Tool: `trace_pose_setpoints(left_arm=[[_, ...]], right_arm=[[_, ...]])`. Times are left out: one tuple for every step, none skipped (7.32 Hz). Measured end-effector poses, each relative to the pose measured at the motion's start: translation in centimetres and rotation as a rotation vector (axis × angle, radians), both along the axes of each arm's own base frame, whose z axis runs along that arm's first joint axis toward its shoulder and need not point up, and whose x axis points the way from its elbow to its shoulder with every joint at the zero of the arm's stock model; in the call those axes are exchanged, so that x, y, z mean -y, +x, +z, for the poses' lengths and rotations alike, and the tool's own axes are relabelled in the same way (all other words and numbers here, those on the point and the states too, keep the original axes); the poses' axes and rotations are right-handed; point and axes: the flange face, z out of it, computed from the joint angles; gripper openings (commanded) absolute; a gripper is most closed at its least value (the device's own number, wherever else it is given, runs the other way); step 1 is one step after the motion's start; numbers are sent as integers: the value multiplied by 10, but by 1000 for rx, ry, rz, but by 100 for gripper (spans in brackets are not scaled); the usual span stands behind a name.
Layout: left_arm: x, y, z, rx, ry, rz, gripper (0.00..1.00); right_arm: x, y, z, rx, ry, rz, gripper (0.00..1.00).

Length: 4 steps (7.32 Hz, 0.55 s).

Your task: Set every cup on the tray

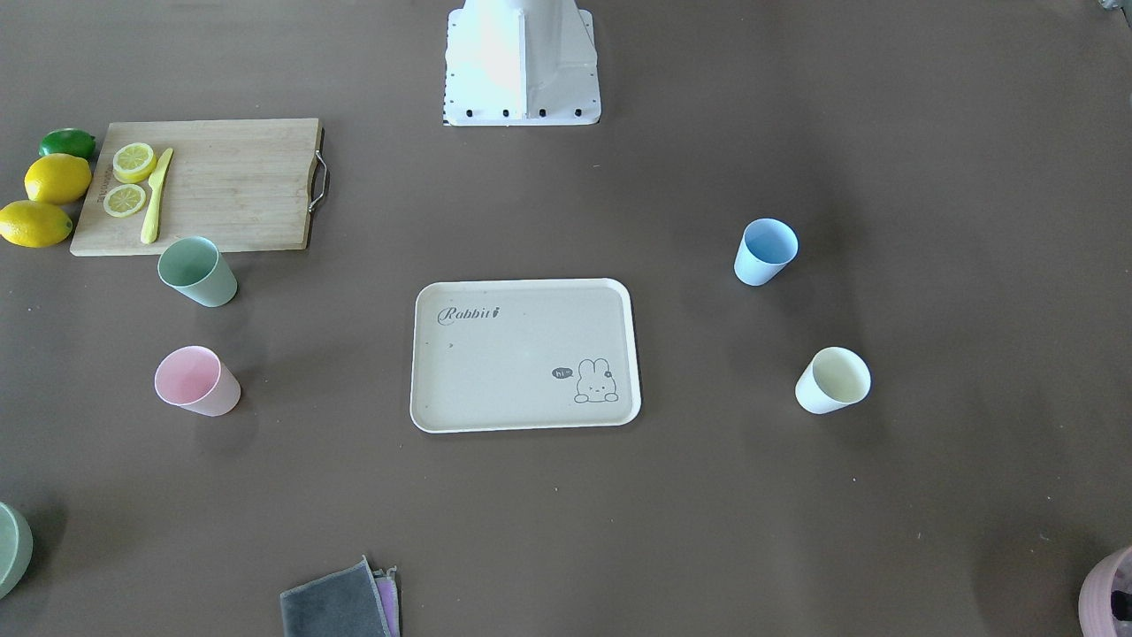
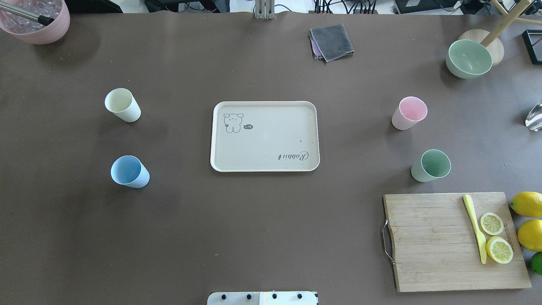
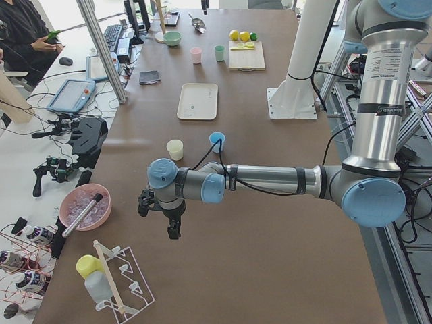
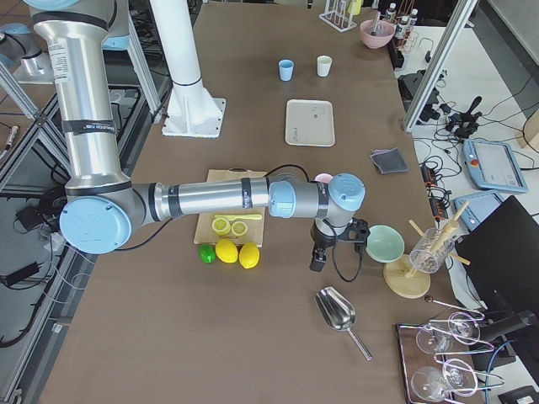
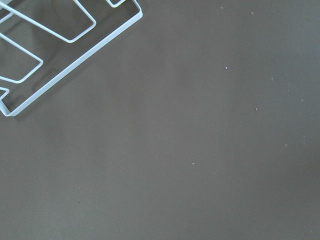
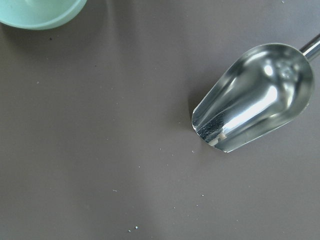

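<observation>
Front-facing view: the tray lies flat at the middle of the table. All four cups stand upright on the table, well apart from the tray. The blue cup and cream cup are on my left side. The green cup and pink cup are on my right, the green one just beside the cutting board.

Overhead view: same layout. A green bowl sits at the far right and a folded cloth beyond the tray.

Left side view: my left fingers point down over the table's end, far from every cup. I cannot tell whether they are wide or narrow.

Right side view: my right fingers hang beside the green bowl, above a metal scoop. Their spread cannot be judged here either.

Left wrist view: table surface and the corner of a white wire rack.

Right wrist view: the scoop lies on the table, with the bowl's rim at the upper left.
</observation>
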Motion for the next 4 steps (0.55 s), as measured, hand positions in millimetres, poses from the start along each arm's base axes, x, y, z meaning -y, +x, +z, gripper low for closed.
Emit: trace_pose_setpoints(left_arm=[[0,0,-1,-4,1,0,98],[-1,0,-4,-10,0,-1,98],[-2,0,-3,-14,-4,-2,98],[-3,0,-1,-15,-9,-3,98]], right_arm=[[0,0,0,0,0,0,100],[0,0,0,1,-2,1,100],[-1,0,0,1,-3,1,100],[-1,0,0,1,-3,1,100]])
